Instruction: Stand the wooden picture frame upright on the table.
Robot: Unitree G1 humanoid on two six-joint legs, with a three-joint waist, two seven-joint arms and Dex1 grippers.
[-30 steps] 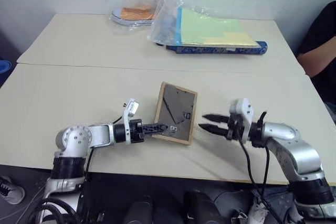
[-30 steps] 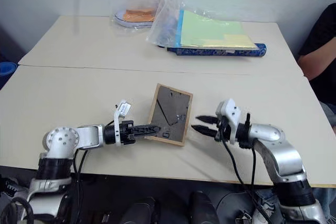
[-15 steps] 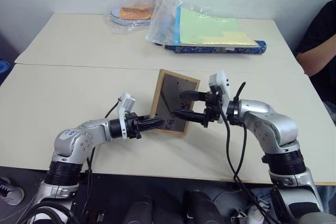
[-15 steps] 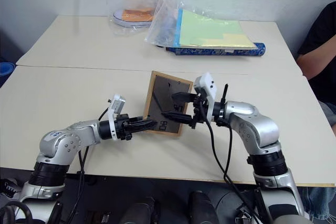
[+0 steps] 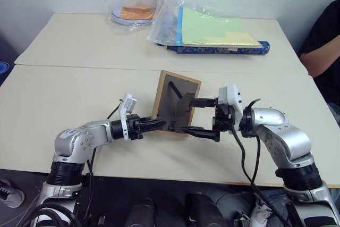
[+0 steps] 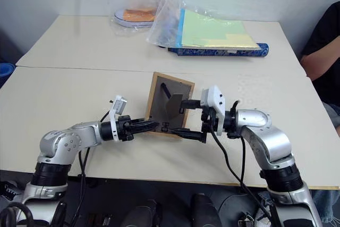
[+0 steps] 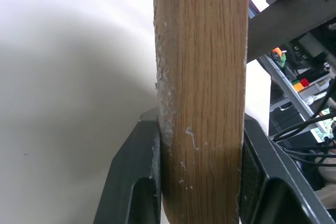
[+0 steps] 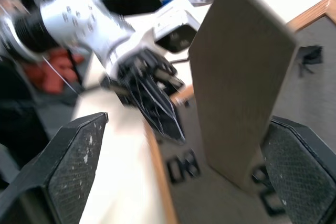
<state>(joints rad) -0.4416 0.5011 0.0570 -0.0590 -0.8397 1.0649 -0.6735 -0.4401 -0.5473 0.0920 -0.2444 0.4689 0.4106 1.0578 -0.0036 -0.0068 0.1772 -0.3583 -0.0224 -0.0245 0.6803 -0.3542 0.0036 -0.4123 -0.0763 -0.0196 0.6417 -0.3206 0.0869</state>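
wooden picture frame [image 5: 175,103]: tilted on table [image 5: 79,94], no readable writing | left gripper [image 5: 158,124]: clamped on its wood edge | right gripper [image 5: 195,115]: spread wide around fold-out stand [image 8: 239,77]

Looking like a robotics lab: joined pale table [image 5: 79,99], equipment racks and cables [image 7: 304,93] showing at three o'clock.

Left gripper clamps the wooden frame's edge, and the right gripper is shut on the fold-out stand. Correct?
Not quite. The right gripper is open, its fingers spread either side of the fold-out stand, as the right wrist view shows. The left gripper does clamp the wooden frame.
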